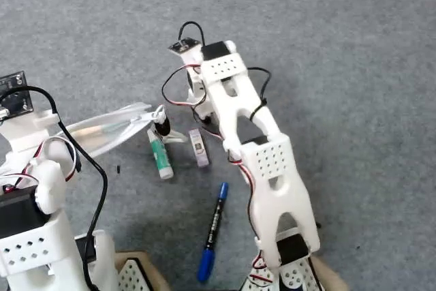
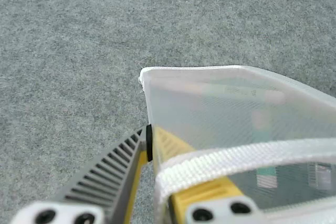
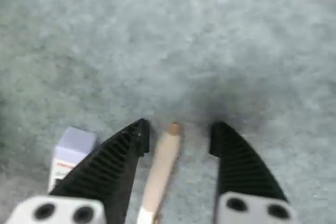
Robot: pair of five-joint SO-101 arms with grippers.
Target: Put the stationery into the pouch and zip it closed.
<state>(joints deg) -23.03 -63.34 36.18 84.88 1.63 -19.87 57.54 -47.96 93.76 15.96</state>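
1. Grey carpet-like cloth covers the table (image 1: pixel 354 66). On it lie a blue pen (image 1: pixel 213 230), a green-and-white tube (image 1: pixel 161 156) and a pale purple eraser (image 1: pixel 198 148), all outside the pouch (image 1: pixel 112 131).
2. The pouch is clear mesh with a white woven edge. The left gripper (image 2: pixel 148 142) holds it up by one corner, its jaws pinched tight on the edge, one seemingly inside the mesh and one outside.
3. The right gripper (image 3: pixel 178 129) hangs low over the table with its jaws wide apart and nothing in them. A thin wooden stick (image 3: pixel 160 171), likely a pencil, lies between them, nearer one jaw. The eraser sits just beside that jaw on its outer side.
4. The step in hand looks like picking up the stick. To do it well, shift a little so the stick sits midway between the jaws. Then come straight down until the tips nearly touch the cloth, and close gently.
5. Mind the eraser, since the near jaw could nudge or trap it.
6. Grip near the stick's middle so it does not tip. Then feed it end-first into the pouch's mouth.
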